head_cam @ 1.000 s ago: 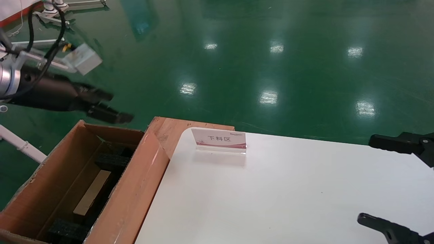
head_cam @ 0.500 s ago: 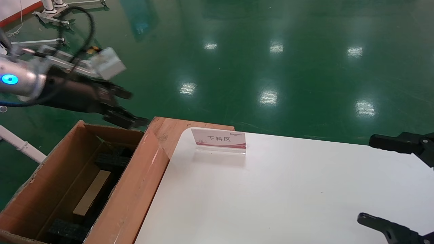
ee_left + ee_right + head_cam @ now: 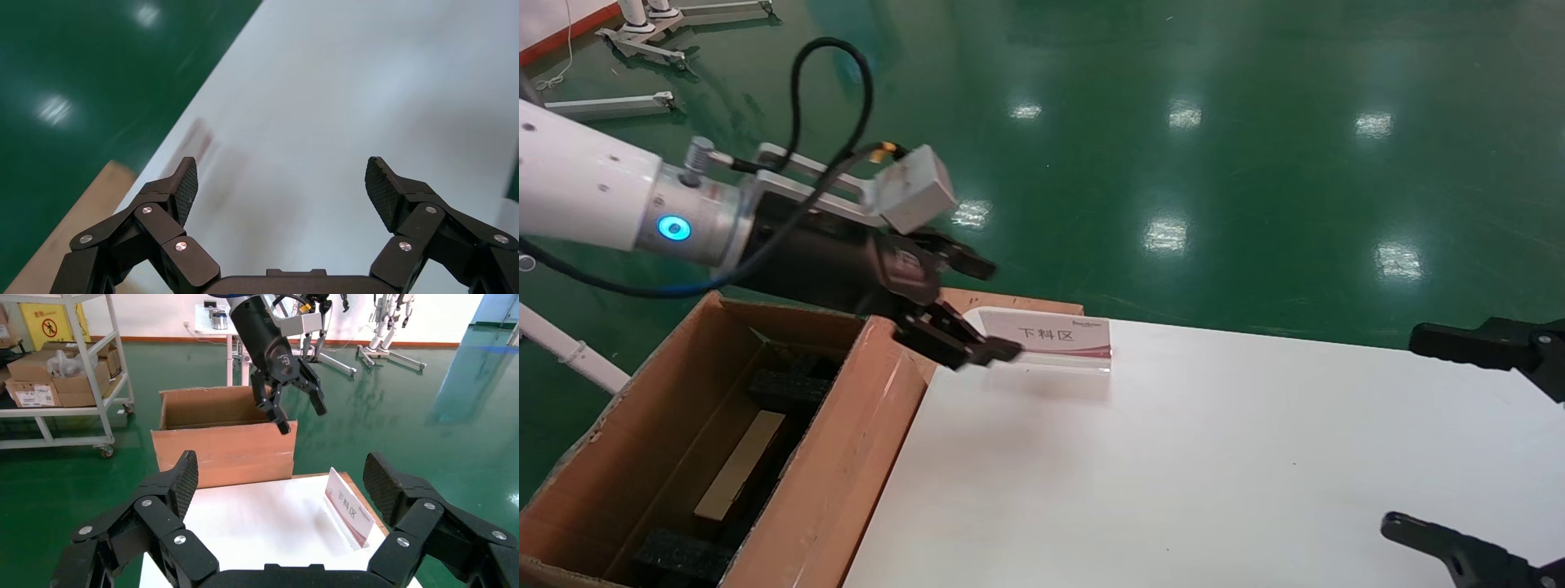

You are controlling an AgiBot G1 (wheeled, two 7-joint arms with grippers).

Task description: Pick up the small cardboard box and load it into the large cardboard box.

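Note:
The large cardboard box (image 3: 838, 457) stands open at the table's left edge, with black foam blocks (image 3: 789, 388) inside; it also shows as the large cardboard box (image 3: 223, 447) in the right wrist view. Between the foam blocks lies a pale brown strip (image 3: 740, 465); I cannot tell whether it is the small cardboard box. My left gripper (image 3: 1003, 312) hangs open and empty above the table's far left corner, just past the box's right flap. It appears again as the left gripper (image 3: 281, 165) over bare table. My right gripper (image 3: 1400, 429) is open and empty at the table's right edge.
A small white-and-red sign (image 3: 1050, 335) stands on the white table (image 3: 1173, 474) near its far left corner, close under the left gripper. A shelf cart (image 3: 61, 373) with cartons stands beyond the large box. Green floor surrounds the table.
My left arm has swung to the right, from above the large box's far end to above the table's far left corner, open the whole time. The right arm has not moved.

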